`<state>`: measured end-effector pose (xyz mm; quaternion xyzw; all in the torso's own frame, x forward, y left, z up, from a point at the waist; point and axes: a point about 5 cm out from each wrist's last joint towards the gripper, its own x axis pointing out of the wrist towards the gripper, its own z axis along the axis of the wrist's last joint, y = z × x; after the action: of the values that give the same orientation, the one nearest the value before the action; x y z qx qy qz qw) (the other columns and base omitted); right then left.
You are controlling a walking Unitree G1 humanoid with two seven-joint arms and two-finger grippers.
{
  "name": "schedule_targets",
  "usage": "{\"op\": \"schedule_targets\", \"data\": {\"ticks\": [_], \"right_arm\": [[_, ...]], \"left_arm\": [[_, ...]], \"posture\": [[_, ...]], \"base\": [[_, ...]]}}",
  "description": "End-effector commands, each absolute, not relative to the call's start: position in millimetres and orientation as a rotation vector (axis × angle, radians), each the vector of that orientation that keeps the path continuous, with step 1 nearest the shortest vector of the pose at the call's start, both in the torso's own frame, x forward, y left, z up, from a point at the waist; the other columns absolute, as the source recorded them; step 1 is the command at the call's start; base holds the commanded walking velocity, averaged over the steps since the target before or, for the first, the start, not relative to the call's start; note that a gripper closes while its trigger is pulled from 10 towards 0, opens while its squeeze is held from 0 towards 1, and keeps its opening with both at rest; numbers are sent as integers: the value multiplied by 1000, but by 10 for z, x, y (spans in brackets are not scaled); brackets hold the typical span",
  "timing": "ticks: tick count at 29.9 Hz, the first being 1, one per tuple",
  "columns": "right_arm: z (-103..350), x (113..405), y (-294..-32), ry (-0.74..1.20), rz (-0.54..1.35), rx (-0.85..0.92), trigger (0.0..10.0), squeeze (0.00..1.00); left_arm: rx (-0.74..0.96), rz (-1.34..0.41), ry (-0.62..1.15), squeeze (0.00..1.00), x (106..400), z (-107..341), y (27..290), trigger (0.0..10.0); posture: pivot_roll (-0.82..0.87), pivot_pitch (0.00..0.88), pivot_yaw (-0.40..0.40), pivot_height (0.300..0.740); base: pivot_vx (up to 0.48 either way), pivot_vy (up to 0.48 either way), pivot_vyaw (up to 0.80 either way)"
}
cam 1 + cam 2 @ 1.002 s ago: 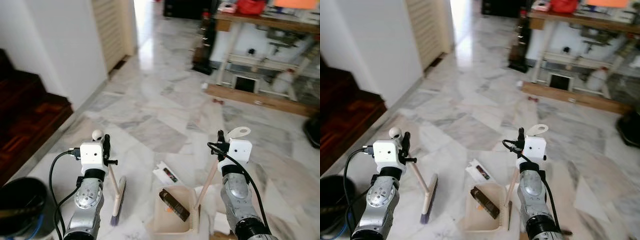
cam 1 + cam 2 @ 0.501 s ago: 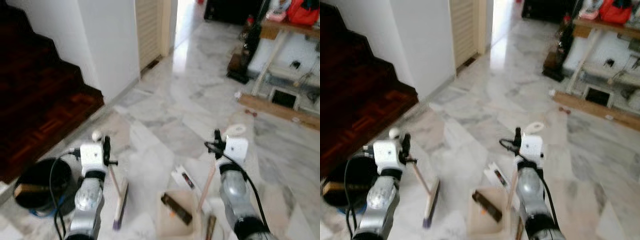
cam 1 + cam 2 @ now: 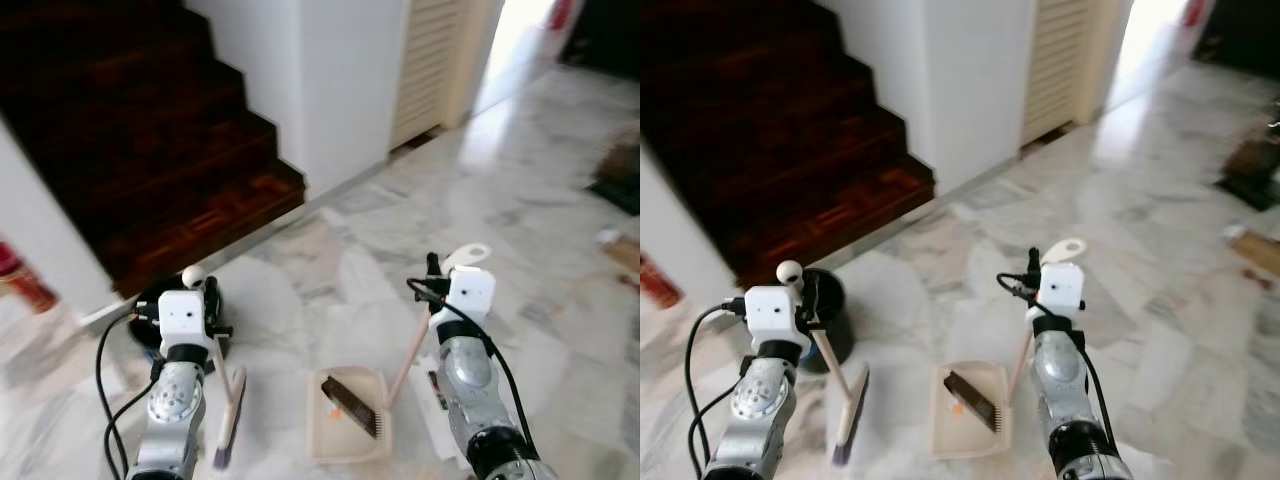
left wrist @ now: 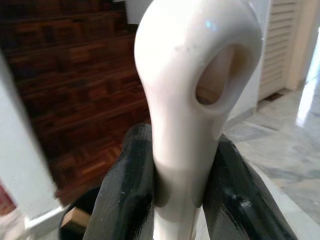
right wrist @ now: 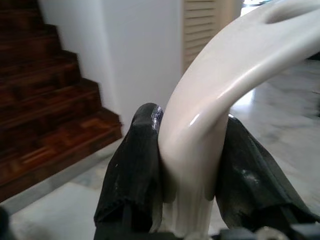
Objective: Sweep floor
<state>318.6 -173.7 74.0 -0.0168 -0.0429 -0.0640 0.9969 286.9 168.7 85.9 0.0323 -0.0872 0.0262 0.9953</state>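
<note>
Left eye view shows me a marble floor (image 3: 520, 200) with a dark wooden staircase (image 3: 130, 150) at its far left side and a white wall (image 3: 330, 70) next to it. My left gripper (image 4: 175, 185) is in front of me on the left side. In the left wrist view its two black fingers (image 4: 127, 185) are pressed on both sides of a cream handle with a hanging hole, so it is clamped on the broom handle (image 4: 192, 100). From the head camera I see this handle going down and slightly inward to the broom head (image 3: 227, 440), which rests on the floor just beside my left arm, with its dark bristles touching the marble.

My right gripper (image 5: 192, 170) is on the right side, at about the same height. In the right wrist view its fingers (image 5: 132, 170) close tightly around a curved cream handle, so it is clamped on the dustpan handle (image 5: 225, 75). This handle goes down and to the left, to the dustpan (image 3: 325, 440), which lies flat on the floor between my two arms. Inside the dustpan I see a dark long piece of rubbish (image 3: 350, 405) and one small orange bit next to it.

A black round bin (image 3: 825, 320) stands on the floor near the foot of the stairs, behind my left gripper. A louvred door (image 3: 430, 60) is further away, beside the white wall.
</note>
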Motion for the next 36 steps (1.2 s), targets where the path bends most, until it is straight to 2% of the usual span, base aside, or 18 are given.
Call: {"op": "schedule_targets", "data": {"ticks": [1, 9, 17, 29, 36], "right_arm": [[848, 3244, -1691, -126, -110, -37, 10000, 0], [846, 3241, -1687, -124, -104, -33, 10000, 0], [841, 3253, -1693, -111, -105, -3, 10000, 0], [849, 3270, -1640, -103, -87, 24, 10000, 0], [854, 3284, -1598, -96, -64, 25, 10000, 0]], "left_arm": [[77, 50, -221, 0, 2899, 971, 1707, 10000], [76, 45, -219, 0, 2886, 967, 1690, 10000], [62, 52, -207, 0, 2881, 953, 1691, 10000], [59, 53, -196, 0, 2874, 946, 1703, 10000], [59, 53, -196, 0, 2875, 954, 1710, 10000]], "posture": [[56, 0, -25, 740], [59, 0, -30, 740], [61, 0, -32, 740], [61, 0, -28, 740], [63, 0, -30, 740]], "base": [[0, 0, 800], [0, 0, 780], [0, 0, 0], [0, 308, 0], [0, 330, -471]]}}
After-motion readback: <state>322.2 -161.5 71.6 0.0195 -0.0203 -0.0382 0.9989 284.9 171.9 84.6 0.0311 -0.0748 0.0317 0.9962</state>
